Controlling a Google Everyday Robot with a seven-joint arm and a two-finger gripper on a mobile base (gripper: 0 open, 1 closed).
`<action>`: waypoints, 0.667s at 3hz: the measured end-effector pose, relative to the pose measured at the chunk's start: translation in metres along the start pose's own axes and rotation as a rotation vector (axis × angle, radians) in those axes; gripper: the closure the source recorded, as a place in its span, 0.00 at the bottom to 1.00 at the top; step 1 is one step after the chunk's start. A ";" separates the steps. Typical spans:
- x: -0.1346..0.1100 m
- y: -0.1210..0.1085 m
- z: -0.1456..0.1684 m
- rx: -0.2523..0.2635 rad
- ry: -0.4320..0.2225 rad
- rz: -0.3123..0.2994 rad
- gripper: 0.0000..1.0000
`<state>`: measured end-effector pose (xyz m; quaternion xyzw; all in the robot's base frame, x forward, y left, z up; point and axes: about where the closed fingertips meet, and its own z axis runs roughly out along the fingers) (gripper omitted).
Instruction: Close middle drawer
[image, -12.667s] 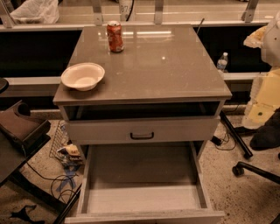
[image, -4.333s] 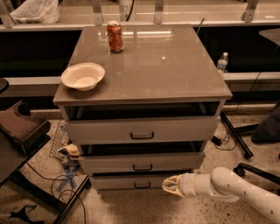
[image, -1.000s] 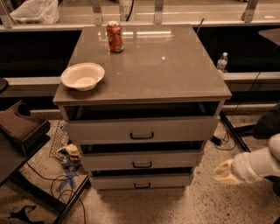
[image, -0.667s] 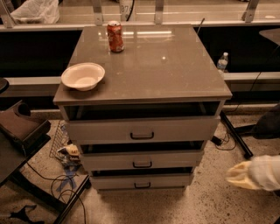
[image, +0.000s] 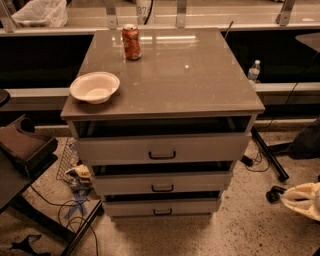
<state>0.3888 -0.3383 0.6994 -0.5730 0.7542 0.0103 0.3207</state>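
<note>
The grey cabinet (image: 165, 75) has three drawers stacked in its front. The middle drawer (image: 125, 183), with a medium-height light grey front and a small black bar handle (image: 162, 188), is pushed in, its front roughly in line with the other two. A thin dark gap shows above it. My gripper (image: 286, 198), cream-coloured, is low at the right edge of the view above the floor. It is well to the right of the cabinet and touches nothing. Its fingers point left and look shut and empty.
A white bowl (image: 95, 87) and a red soda can (image: 132, 42) stand on the cabinet top. A water bottle (image: 254, 71) is behind on the right. A chair base with a wheel (image: 274, 192) lies by my gripper. Cables and clutter (image: 75, 175) lie at the left.
The drawer that stood pulled far out is now pushed in. My gripper, earlier at the drawer fronts, has drawn back to the right, away from the cabinet.
</note>
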 end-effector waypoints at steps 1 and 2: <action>-0.033 -0.010 -0.013 0.008 -0.028 -0.114 1.00; -0.071 -0.025 -0.004 -0.047 -0.061 -0.261 1.00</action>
